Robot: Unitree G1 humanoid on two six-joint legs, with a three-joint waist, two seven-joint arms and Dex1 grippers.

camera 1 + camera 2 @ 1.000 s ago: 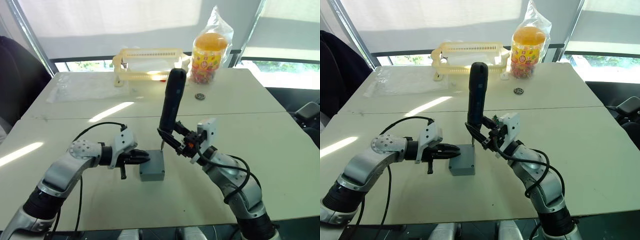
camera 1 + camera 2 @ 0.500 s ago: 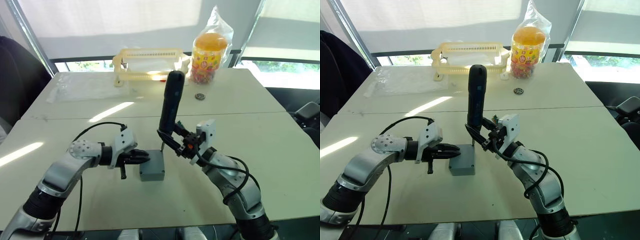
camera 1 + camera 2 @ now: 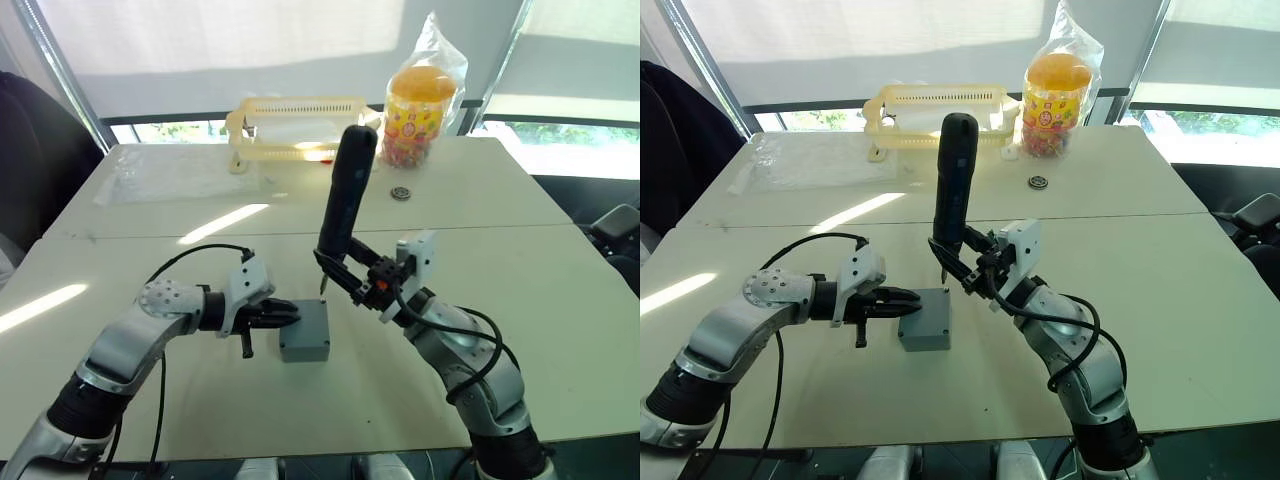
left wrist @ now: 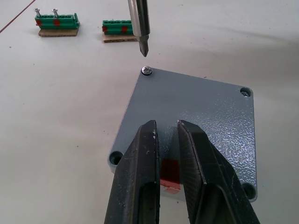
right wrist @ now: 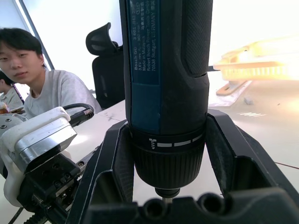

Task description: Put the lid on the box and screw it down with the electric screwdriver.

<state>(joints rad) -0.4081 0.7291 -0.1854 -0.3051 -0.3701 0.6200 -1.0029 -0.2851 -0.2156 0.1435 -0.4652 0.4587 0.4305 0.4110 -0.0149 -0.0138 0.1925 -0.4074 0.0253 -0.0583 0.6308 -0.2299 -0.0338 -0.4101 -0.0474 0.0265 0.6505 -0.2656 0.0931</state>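
On table, speckled square lid (image 4: 191,114), cylindrical electric screwdriver (image 3: 952,185) above

Pale table (image 3: 560,290), grey box (image 3: 305,332) near its front, yellow slotted basket (image 3: 296,125), bagged orange-lidded jar (image 3: 423,100), small round disc (image 3: 401,192), clear plastic sheet (image 3: 175,170), two green terminal blocks (image 4: 57,20)

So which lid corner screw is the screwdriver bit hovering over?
The bit of the electric screwdriver hangs just above the raised silver screw, on the lid corner nearest the green terminal blocks.
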